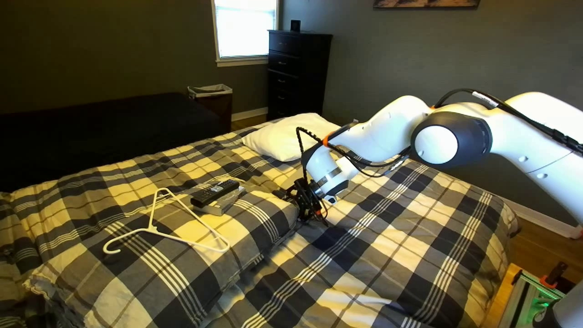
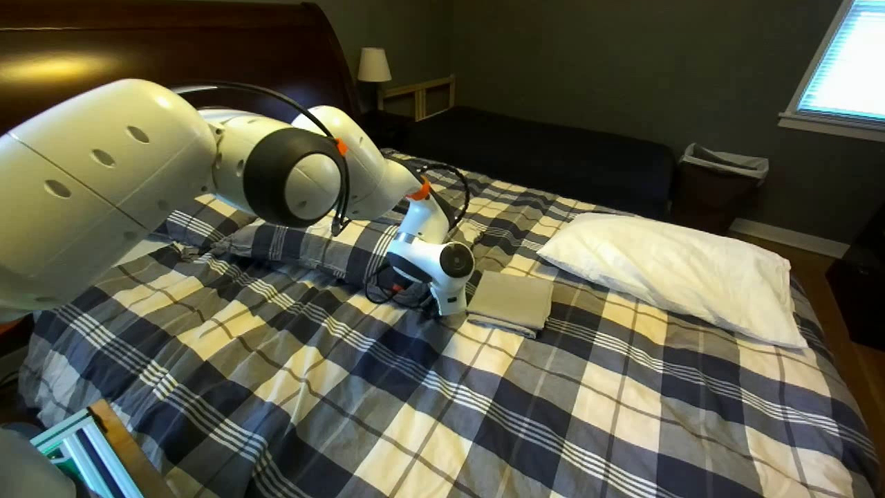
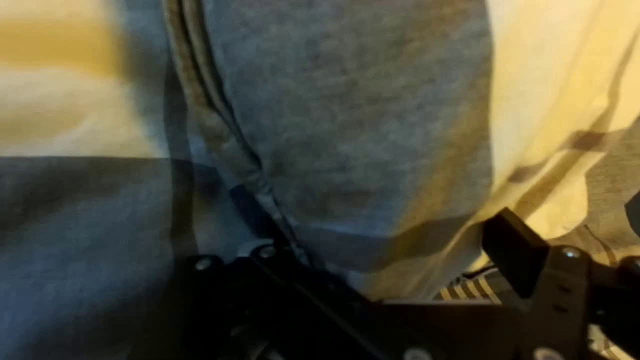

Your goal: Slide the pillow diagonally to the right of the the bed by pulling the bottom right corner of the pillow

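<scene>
The plaid pillow [image 1: 182, 273] lies on the plaid bed [image 1: 391, 255], with a hanger, a box and a remote on top. In an exterior view, the pillow [image 2: 325, 249] shows partly behind the arm, on the same bed [image 2: 387, 387]. My gripper [image 1: 291, 205] is low at the pillow's near corner. In the wrist view, the gripper [image 3: 380, 225] has its dark fingers wide apart, one on each side of the corner of the pillow [image 3: 350, 125]. The corner fills the gap between them. The left finger is in deep shadow along the seam. In an exterior view, the wrist hides most of the gripper [image 2: 401, 297].
A white hanger [image 1: 152, 229], a black remote [image 1: 214, 193] and a flat box [image 1: 225, 205] rest on the plaid pillow. A white pillow [image 2: 671, 270] lies at the bed's far side. A folded grey cloth [image 2: 511, 301] lies beside the wrist. A wooden headboard [image 2: 207, 55] stands behind.
</scene>
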